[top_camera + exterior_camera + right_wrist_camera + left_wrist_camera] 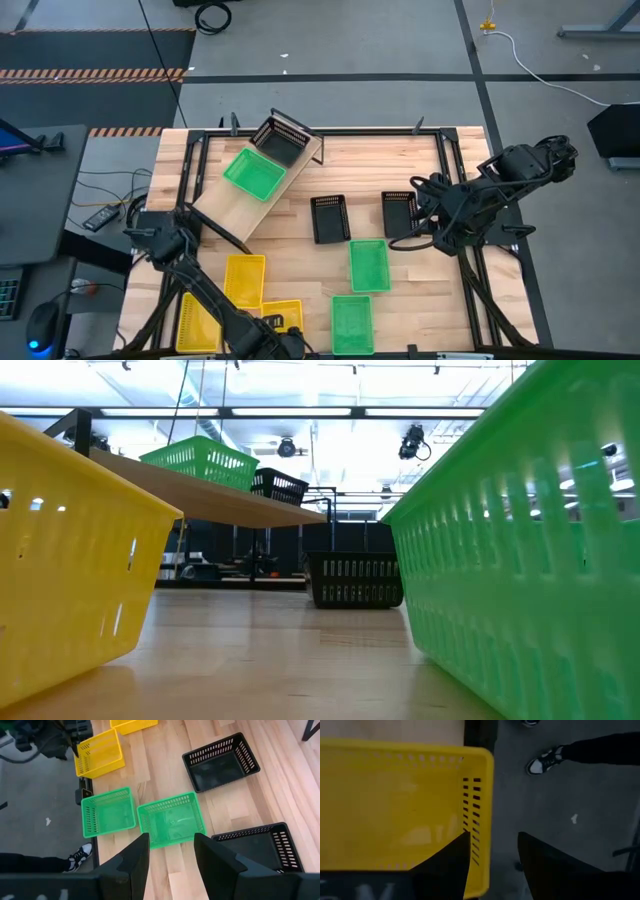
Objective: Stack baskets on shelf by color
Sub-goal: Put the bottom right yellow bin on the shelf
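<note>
Yellow basket (395, 810) sits right under your left end effector (492, 865), fingers spread across its wall at the table edge well away from the shelf (235, 205), nothing pinched. Shelf holds one green basket (253, 174) and one black basket (280, 139). Right end effector (170, 852), spread and empty, hovers by loose black basket (171, 819). Pickup seems in hand; next: close, lift.

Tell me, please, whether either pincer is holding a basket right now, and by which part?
Neither. The right pincer hangs open by a black basket; the left pincer is open astride the side wall of a yellow basket, not closed on it.
</note>
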